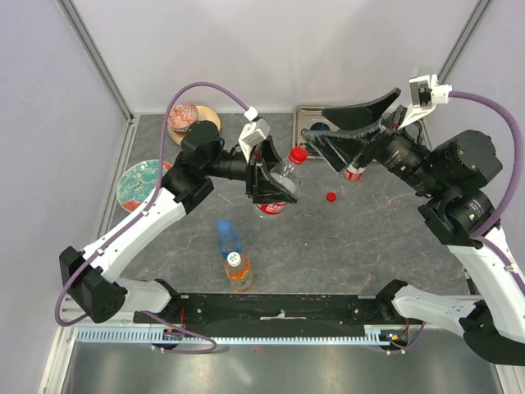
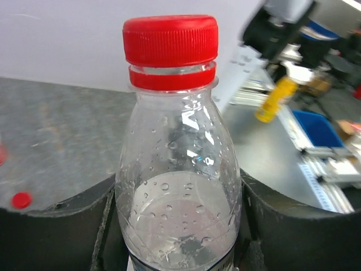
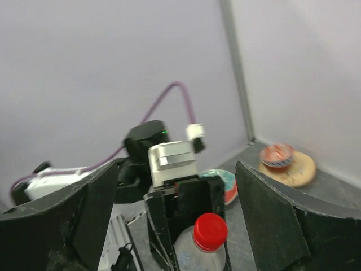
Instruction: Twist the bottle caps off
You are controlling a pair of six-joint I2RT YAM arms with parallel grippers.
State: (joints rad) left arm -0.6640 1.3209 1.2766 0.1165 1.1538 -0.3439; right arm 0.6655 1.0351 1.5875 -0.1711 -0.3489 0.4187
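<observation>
so the left gripper (image 1: 275, 187) is clamping its fingers (image 2: 51, 226) tight on the belly of a clear bottle (image 2: 180, 186) with a red label. it's holding it tilted over the middle of the table (image 1: 385, 238), neck aiming at the other arm. can't tell if the base is touching the table. the red cap (image 2: 170, 39) is sitting on the neck with its ring right under it, and droplets are clinging to the inside of the plastic.

the right gripper (image 1: 320, 125) is hanging just past that cap, facing it. its fingers (image 3: 287, 220) are spread wide apart and gripping nothing. they're near the cap but not around it.

a loose red cap (image 1: 331, 196) is lying flat on the table between the two arms. a second red-label bottle (image 1: 354, 171) is standing just under the right gripper's lower finger, its top hidden from me.

closer to the arm bases, a blue-tinted bottle (image 1: 228, 238) wearing a blue cap (image 1: 224, 224) is standing right beside an orange bottle (image 1: 239, 275) with a white cap (image 1: 235, 258).

at the far edge, a blue cup (image 1: 318, 127) is sitting in a metal tray (image 1: 305, 111), and a patterned plate (image 1: 139, 185) is lying off to the left.
</observation>
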